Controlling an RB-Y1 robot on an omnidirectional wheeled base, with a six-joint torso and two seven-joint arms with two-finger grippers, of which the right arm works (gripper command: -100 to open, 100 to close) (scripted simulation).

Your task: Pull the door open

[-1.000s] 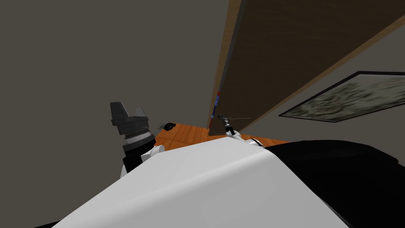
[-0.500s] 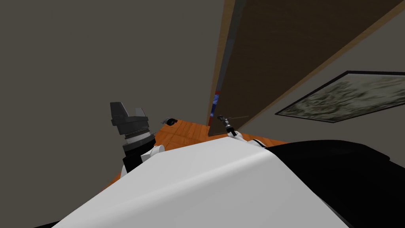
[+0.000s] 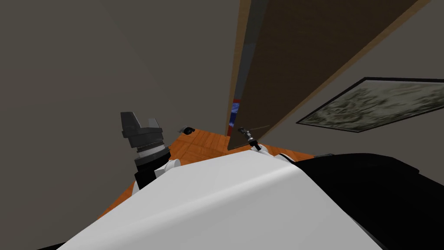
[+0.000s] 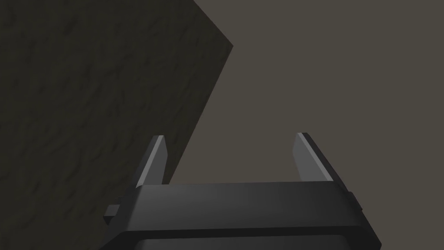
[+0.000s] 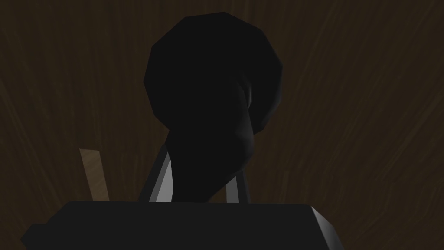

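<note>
My right gripper (image 5: 199, 173) is clamped on the door handle (image 5: 212, 87). In the right wrist view its two fingers (image 5: 161, 184) stand narrow, and the handle's dark neck runs down between them with each blade pressed against a side. The handle's rounded black head sits just beyond the fingertips, close against the dark brown door (image 3: 295, 52), whose grain spreads out behind it. A pale wood-coloured strip (image 5: 93, 173) shows beside one finger, and I cannot tell what it belongs to. From the head camera, the right arm (image 3: 256, 145) reaches forward to the door's lower near corner, meeting the panel just beside its free edge. The door stands ajar. A narrow gap runs between that edge and the light wooden frame (image 3: 236, 65), with a small patch of blue and red (image 3: 235, 108) visible low in the gap. Orange wood floor (image 3: 204, 143) lies between me and the doorway, and a small dark object (image 3: 187, 129) sits on it near the grey wall (image 3: 108, 65); I cannot make out what it is. A framed picture (image 3: 377, 104) hangs on the wall to the right of the door. My left gripper (image 4: 230, 139) is well away from the door, its fingers spread wide with nothing between them.
</note>
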